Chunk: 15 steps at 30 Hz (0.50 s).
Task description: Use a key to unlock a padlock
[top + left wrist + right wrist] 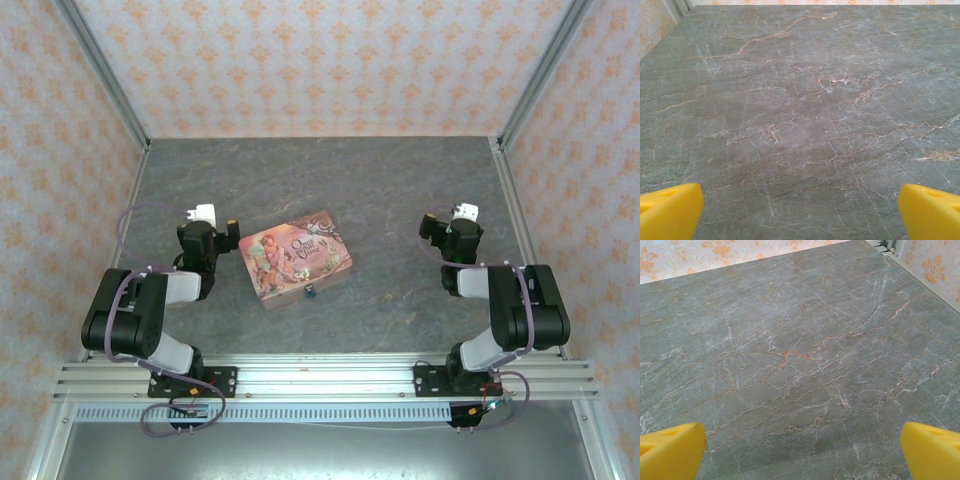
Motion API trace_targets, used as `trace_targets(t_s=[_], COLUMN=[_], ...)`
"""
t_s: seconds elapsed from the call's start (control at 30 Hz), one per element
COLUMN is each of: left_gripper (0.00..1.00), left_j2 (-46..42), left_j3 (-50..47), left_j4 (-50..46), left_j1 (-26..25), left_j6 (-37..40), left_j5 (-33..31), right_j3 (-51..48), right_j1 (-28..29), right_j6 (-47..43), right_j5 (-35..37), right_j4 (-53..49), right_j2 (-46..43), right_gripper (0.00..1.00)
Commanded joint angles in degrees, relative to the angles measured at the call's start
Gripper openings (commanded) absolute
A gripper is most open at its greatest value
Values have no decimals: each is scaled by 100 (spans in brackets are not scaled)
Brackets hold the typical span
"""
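The tiny teal-blue padlock (311, 291) hangs at the near edge of a pink illustrated tin (295, 258) in the middle of the table. My left gripper (207, 222) sits left of the tin, close beside it but apart from the padlock. Its yellow fingertips (670, 210) stand wide apart over bare stone, so the left gripper (800, 215) is open and holds nothing. My right gripper (458, 220) rests to the right of the tin, much farther away. In the right wrist view the right gripper (802, 452) is also open, its yellow fingertips (930, 450) spread over bare table.
The grey marbled table (400, 190) is walled by patterned panels with aluminium posts (100, 70) at the back corners. An aluminium rail (330, 375) carrying both arm bases runs along the near edge.
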Motion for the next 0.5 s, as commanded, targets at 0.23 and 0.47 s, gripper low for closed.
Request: trace_targets(t_s=[0.23,0.47], left_gripper=[100,100], left_j2=[-1340,-2757], left_j3=[658,1806], left_j4=[-1852,-5222], left_j1=[-19,-26], left_j6=[-385,-2391], left_j5=[-661,131], right_j3=[464,1024], right_j1=[-38,-8], right_j6=[267,1236], right_j5=[186,-1557], right_j4=[-1891,-4313], right_j2=[-1167,-2387], right_gripper=[99,99])
